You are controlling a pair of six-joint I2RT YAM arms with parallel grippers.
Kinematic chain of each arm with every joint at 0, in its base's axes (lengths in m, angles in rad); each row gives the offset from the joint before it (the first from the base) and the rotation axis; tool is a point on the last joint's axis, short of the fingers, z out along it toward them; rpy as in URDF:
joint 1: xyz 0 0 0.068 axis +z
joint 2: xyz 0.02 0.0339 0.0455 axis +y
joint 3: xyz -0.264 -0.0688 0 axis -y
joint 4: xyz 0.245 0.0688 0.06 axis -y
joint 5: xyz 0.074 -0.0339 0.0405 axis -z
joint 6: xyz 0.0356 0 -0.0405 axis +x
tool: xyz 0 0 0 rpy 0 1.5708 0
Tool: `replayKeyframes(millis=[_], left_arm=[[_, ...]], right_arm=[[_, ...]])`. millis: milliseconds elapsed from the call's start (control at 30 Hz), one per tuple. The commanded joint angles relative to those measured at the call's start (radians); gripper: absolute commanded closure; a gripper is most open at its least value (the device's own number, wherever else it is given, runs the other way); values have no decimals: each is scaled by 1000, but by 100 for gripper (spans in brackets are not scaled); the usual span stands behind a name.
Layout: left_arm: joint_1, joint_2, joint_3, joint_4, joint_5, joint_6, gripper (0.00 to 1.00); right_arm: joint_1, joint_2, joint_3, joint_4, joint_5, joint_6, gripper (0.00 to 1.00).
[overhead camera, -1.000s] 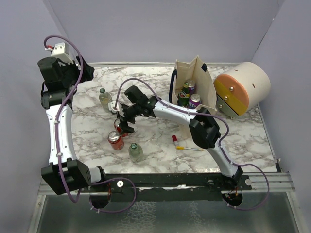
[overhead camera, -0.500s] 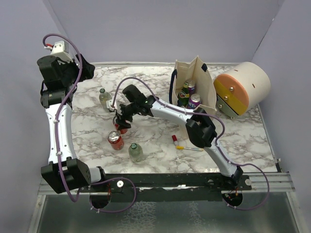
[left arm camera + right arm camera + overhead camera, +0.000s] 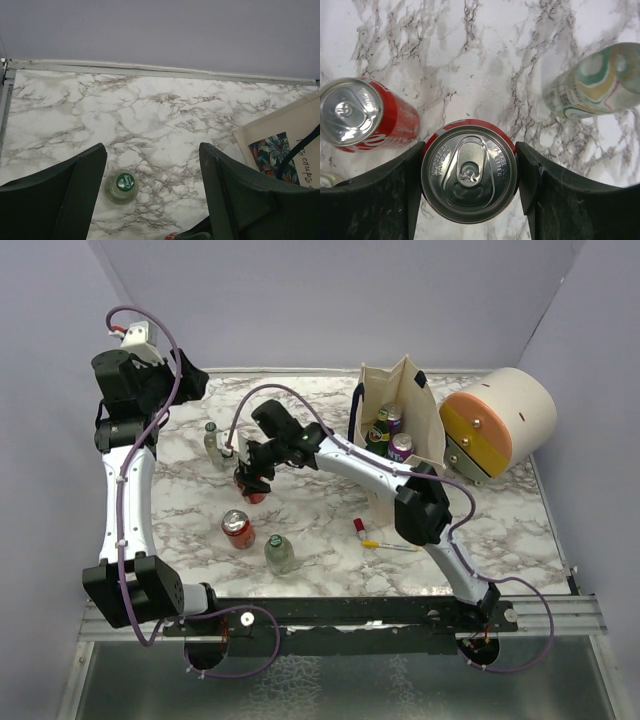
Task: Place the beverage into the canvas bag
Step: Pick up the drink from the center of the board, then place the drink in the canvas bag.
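Note:
My right gripper is shut on a red can, its fingers pressed on both sides, above the marble table left of centre. The can shows red under the jaws in the top view. The beige canvas bag with navy handles stands upright at the back right, holding several cans; its printed side shows in the left wrist view. My left gripper is open and empty, high at the back left, above a green-capped glass bottle.
A second red can and a glass bottle stand near the front. Another bottle stands at the left. A cream-and-orange cylinder lies at the right of the bag. A marker and pen lie by the right arm.
My right gripper has lifted the red can and drawn it back, away from the other red can. My left arm has shifted right and towards the back.

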Motion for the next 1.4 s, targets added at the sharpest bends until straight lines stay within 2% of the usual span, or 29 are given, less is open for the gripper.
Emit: replayKeyframes(millis=[0, 333, 567, 833, 1000, 1167, 1367], left_arm=[[-33, 19, 32, 43, 17, 9, 23], [-92, 97, 104, 39, -29, -16, 23], [-191, 134, 121, 33, -64, 53, 23], [-320, 217, 156, 37, -82, 110, 23], [-413, 258, 169, 70, -94, 141, 23], [-491, 294, 213, 67, -87, 157, 23], [-580, 310, 220, 70, -58, 113, 23]], right_arm=[[-24, -210, 76, -33, 49, 14, 81], [-90, -504, 36, -182, 195, -8, 82], [-129, -662, 15, -198, 328, 3, 83], [-194, -749, 81, -230, 423, -25, 82], [-204, -820, 60, -240, 504, -71, 82], [-266, -900, -24, -244, 534, -67, 83], [-403, -946, -129, -257, 481, 16, 83]])
